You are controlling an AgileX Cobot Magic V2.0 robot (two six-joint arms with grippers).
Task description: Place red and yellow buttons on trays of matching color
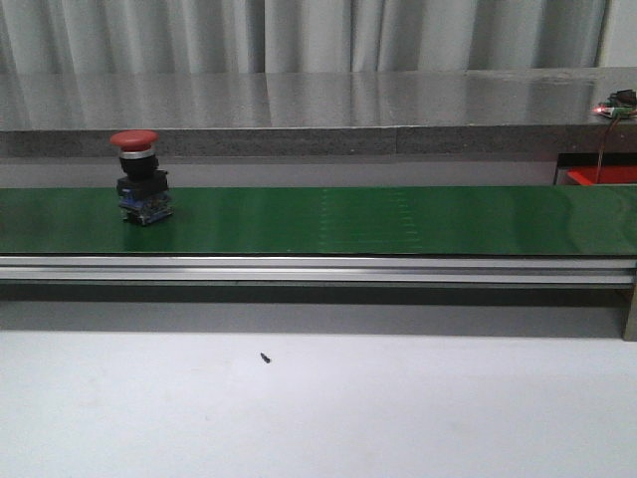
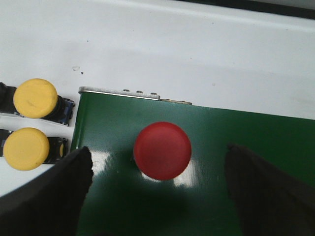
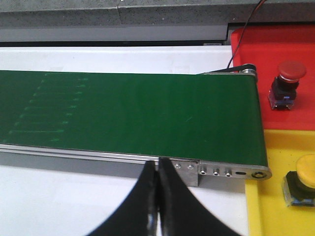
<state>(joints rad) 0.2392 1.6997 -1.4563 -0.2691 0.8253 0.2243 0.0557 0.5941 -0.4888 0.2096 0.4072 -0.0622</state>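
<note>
Out on the left, a red button (image 1: 139,179) is seen standing upright on the green belt (image 1: 398,219) near its left end, framed between the wide-open fingers of the left gripper (image 2: 160,196); nothing is held. A descent and squeeze seem called for. Two yellow buttons (image 2: 34,98) are parked beside the belt. Rightward, the right gripper (image 3: 157,206) is pinched closed, empty, short of the red tray (image 3: 290,44) and yellow tray (image 3: 275,211). Grey curtains (image 1: 299,35) are hung behind.

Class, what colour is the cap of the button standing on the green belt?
Red. The button shows best in the left wrist view, between the left gripper's open fingers.
</note>
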